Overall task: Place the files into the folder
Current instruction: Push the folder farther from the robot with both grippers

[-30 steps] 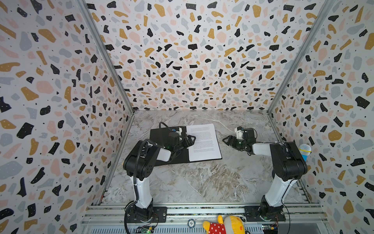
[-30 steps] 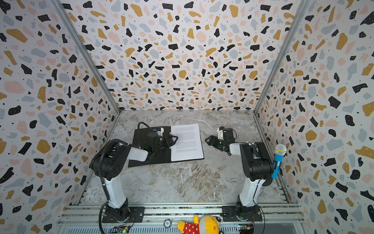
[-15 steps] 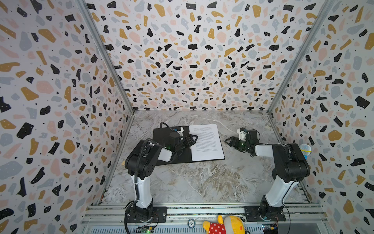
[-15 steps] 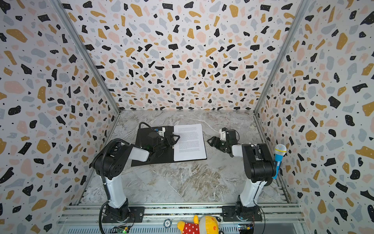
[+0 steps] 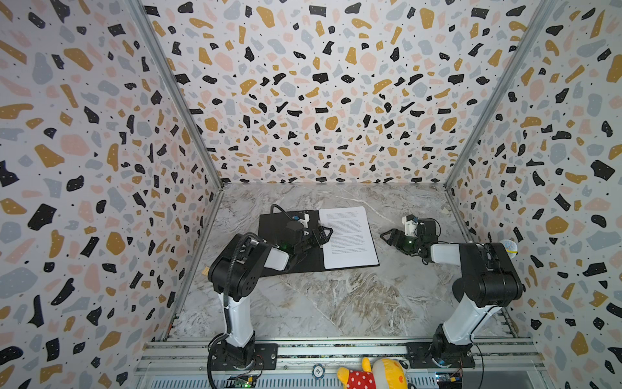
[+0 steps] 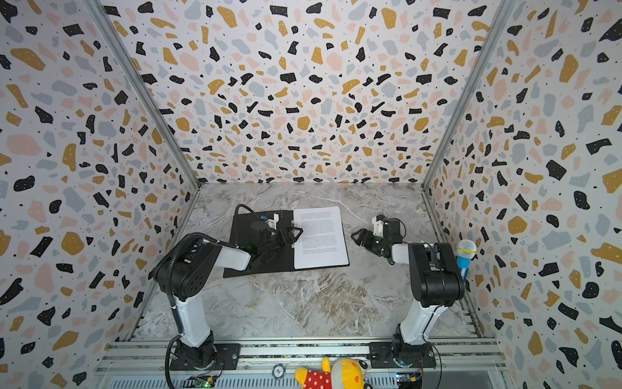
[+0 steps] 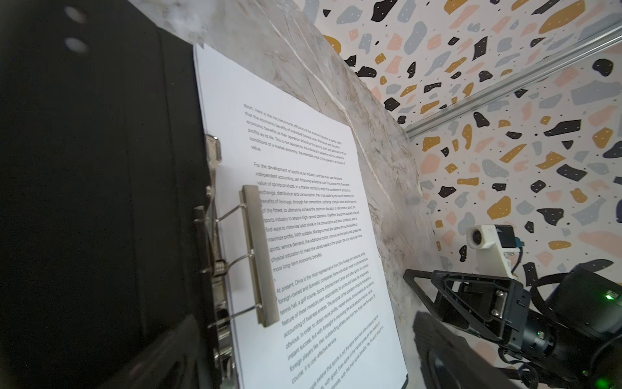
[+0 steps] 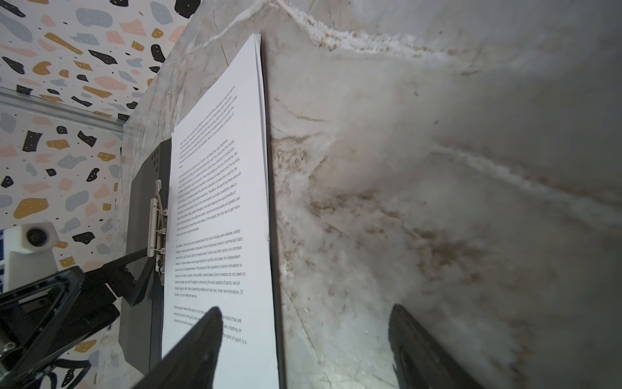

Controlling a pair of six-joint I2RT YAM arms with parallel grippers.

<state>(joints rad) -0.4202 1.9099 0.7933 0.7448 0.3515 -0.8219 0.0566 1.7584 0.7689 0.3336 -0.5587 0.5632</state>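
Files (image 5: pixel 348 237) lie stacked on the right half of the open folder (image 5: pixel 267 232), near the rear edge of the tabletop (image 5: pixel 336 303), left of centre. Left gripper (image 5: pixel 327 233) hovers spread wide and empty at the metal clip (image 7: pixel 259 256). The right gripper (image 5: pixel 385 236), fingers parted and empty, sits just beside the sheets. Pressing the clip bar down squarely should keep the stack aligned. Legible on the top sheet: "For the development of sports as an industry". No brand shows.

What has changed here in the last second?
The open black folder with the white printed sheets slid a little toward the right arm. The left claw, by the metal clip, went along with it; the right claw moved rightwards about as far. Both claws stayed open, gripping nothing; the sheets stayed on the folder.
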